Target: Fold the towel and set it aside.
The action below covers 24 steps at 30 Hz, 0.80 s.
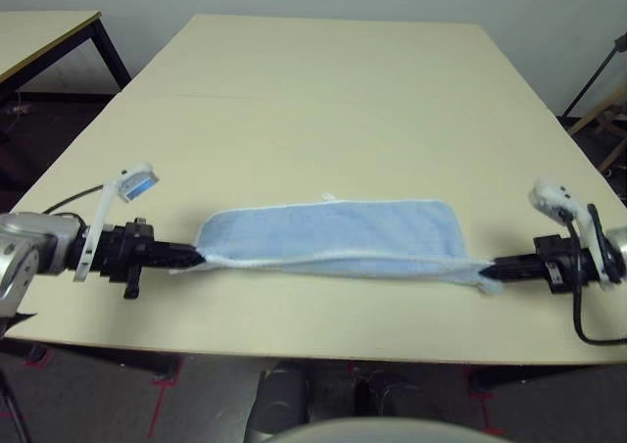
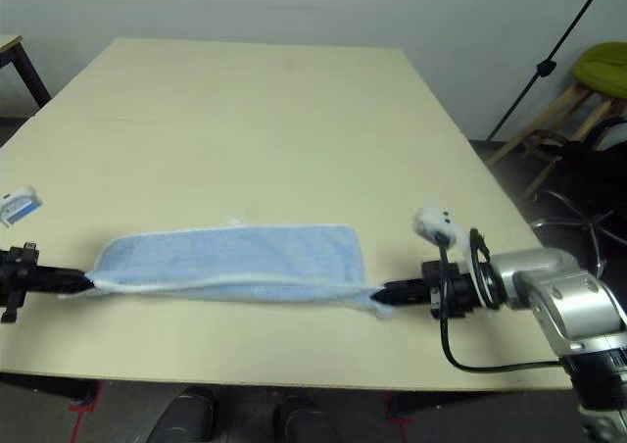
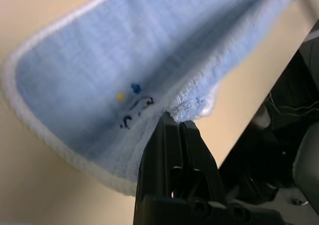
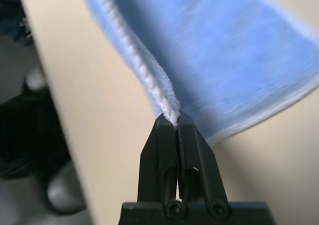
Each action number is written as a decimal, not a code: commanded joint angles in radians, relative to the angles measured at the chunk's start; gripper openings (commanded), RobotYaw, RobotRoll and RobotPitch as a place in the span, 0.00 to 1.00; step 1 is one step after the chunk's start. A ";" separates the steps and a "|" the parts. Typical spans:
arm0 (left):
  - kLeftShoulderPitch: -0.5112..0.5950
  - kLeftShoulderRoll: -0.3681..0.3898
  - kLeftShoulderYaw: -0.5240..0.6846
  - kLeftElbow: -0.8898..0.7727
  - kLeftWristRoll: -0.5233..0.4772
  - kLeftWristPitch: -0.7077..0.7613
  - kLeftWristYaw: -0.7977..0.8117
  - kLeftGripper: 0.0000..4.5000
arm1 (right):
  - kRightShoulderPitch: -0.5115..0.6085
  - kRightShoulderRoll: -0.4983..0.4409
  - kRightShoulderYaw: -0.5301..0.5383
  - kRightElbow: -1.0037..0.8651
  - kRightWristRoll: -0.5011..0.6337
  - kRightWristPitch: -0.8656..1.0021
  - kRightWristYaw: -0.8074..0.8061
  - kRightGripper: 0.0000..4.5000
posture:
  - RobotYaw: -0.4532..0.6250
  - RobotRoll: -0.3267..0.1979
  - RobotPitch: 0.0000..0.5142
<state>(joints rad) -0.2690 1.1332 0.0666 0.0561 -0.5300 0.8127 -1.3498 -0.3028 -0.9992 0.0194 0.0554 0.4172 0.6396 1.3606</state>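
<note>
The light blue towel [image 1: 333,237] with its white stitched edge is being folded lengthwise near the table's front edge. My left gripper [image 1: 199,259] is shut on the towel's left end, and my right gripper [image 1: 490,267] is shut on its right end, so the near edge is stretched between them. Seen from the left wrist, the black fingers [image 3: 172,150] pinch a corner of the towel [image 3: 99,65] beside its small dark embroidered motif [image 3: 132,108]. From the right wrist camera, the fingers [image 4: 174,150] clamp the white edge of the towel [image 4: 234,60].
The beige table [image 1: 323,100] stretches far behind the towel. A second table [image 1: 39,36] stands at the far left. At the right are a stool with a green cushion [image 2: 600,71] and a black stand [image 2: 549,66]. Dark floor lies below the table's front edge.
</note>
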 commanded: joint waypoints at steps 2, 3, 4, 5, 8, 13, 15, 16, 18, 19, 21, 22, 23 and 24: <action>-0.093 -0.046 -0.082 0.099 0.063 -0.030 0.003 0.01 | -0.107 0.062 0.068 0.159 -0.090 -0.092 -0.023 0.00 | 0.56 0.62 0.21; -0.115 -0.058 -0.097 0.121 0.075 -0.036 0.001 0.01 | -0.132 0.078 0.084 0.199 -0.114 -0.124 -0.026 0.00 | 0.56 0.62 0.22; -0.138 -0.070 -0.112 0.149 0.088 -0.045 -0.003 0.01 | -0.157 0.096 0.097 0.239 -0.133 -0.148 -0.028 0.00 | 0.56 0.62 0.22; -0.156 -0.080 -0.122 0.173 0.100 -0.053 -0.003 0.01 | -0.177 0.110 0.108 0.271 -0.148 -0.166 -0.026 0.00 | 0.56 0.62 0.22; -0.198 -0.108 -0.136 0.235 0.123 -0.068 0.001 0.01 | -0.236 0.163 0.121 0.373 -0.193 -0.247 -0.054 0.00 | 0.56 0.62 0.22; -0.202 -0.111 -0.131 0.272 0.146 -0.073 0.009 0.12 | -0.301 0.235 0.100 0.484 -0.230 -0.352 -0.109 0.10 | 0.56 0.62 0.22; -0.195 -0.108 -0.122 0.284 0.156 -0.084 0.015 0.24 | -0.325 0.258 0.078 0.516 -0.221 -0.363 -0.125 0.23 | 0.56 0.62 0.22; -0.195 -0.108 -0.116 0.292 0.159 -0.081 0.023 0.32 | -0.331 0.262 0.074 0.526 -0.223 -0.374 -0.129 0.31 | 0.56 0.62 0.22; -0.189 -0.102 -0.110 0.301 0.172 -0.084 0.040 0.48 | -0.337 0.261 0.071 0.541 -0.233 -0.403 -0.133 0.48 | 0.56 0.62 0.22; -0.187 -0.097 -0.110 0.303 0.169 -0.063 0.036 0.54 | -0.338 0.261 0.070 0.546 -0.233 -0.407 -0.127 0.54 | 0.56 0.62 0.22; -0.176 -0.089 -0.096 0.295 0.171 -0.067 0.052 0.71 | -0.345 0.259 0.063 0.558 -0.236 -0.425 -0.126 0.72 | 0.57 0.62 0.22; -0.177 -0.086 -0.094 0.297 0.173 -0.067 0.058 0.80 | -0.350 0.255 0.059 0.563 -0.235 -0.426 -0.119 0.81 | 0.57 0.62 0.22; -0.178 -0.085 -0.091 0.300 0.176 -0.070 0.063 0.88 | -0.353 0.252 0.057 0.568 -0.234 -0.427 -0.115 0.90 | 0.57 0.62 0.22; -0.172 -0.073 -0.094 0.301 0.190 -0.087 0.064 0.95 | -0.361 0.246 0.051 0.577 -0.235 -0.430 -0.117 0.98 | 0.57 0.62 0.22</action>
<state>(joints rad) -0.4528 1.0432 -0.0387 0.3506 -0.3585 0.7393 -1.2939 -0.6411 -0.7375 0.0923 0.6120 0.1898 0.2238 1.2388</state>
